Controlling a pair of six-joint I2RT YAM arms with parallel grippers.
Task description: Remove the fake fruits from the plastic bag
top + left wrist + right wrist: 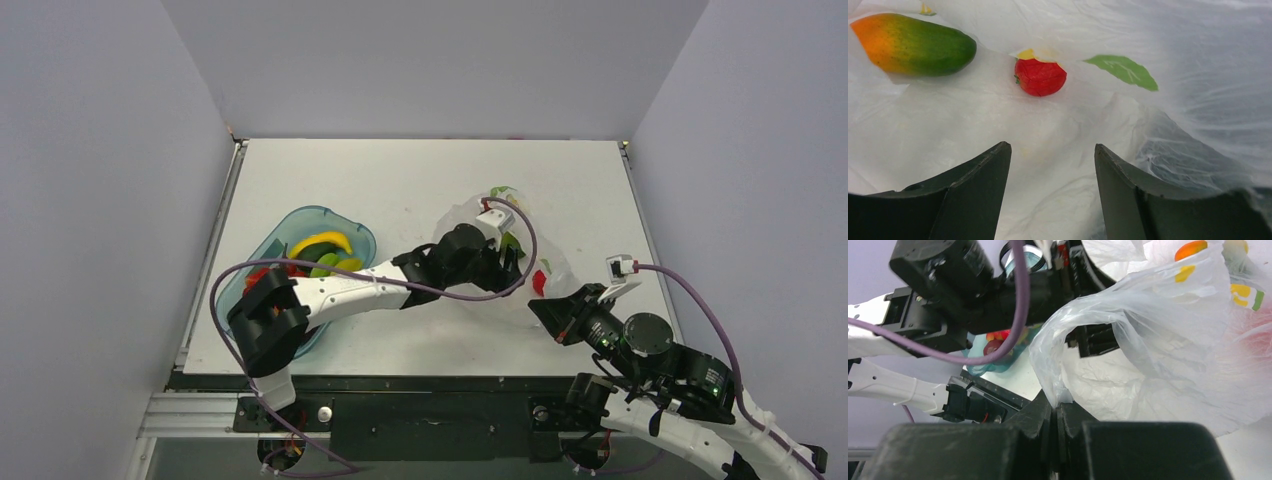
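Note:
The plastic bag [462,222] lies right of centre on the table, its mouth held open. My left gripper [503,262] reaches into it. In the left wrist view the gripper [1053,150] is open and empty over the bag's white floor. An orange-green mango [913,44] and a small red fruit [1040,77] lie ahead of it, apart from the fingers. The red fruit [540,283] shows through the film from above. My right gripper [545,305] is shut on the bag's edge [1058,390] and holds it up.
A teal-blue oval tray [352,230] stands at the left with a yellow banana [322,243], green pieces [338,264] and red items. A green leaf print [1123,70] marks the bag. My left arm [973,285] crosses in front of the right wrist camera.

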